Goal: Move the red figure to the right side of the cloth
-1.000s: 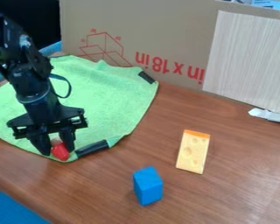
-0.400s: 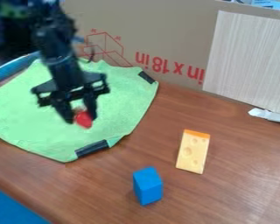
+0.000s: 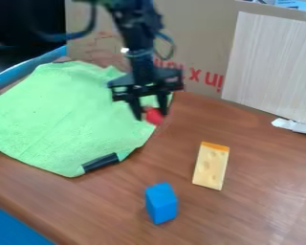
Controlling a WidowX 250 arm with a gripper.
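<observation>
Sitting nearest on the worktop (image 3: pixel 104 208), one blue block (image 3: pixel 161 204); just beyond, one toy cheese slab (image 3: pixel 211 165)! Over to the left, one green cloth (image 3: pixel 60 115). And above its right edge, one red figure (image 3: pixel 155 116), clamped between the jaws of one black gripper (image 3: pixel 151 116)! Far right, one pale board (image 3: pixel 270 62) against brown cardboard (image 3: pixel 162 28).

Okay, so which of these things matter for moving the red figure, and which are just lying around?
For the job:
- red figure, held in the tool
- green cloth

Just lying about:
- blue block
- cheese piece
- cardboard
- pale wood-grain panel
</observation>
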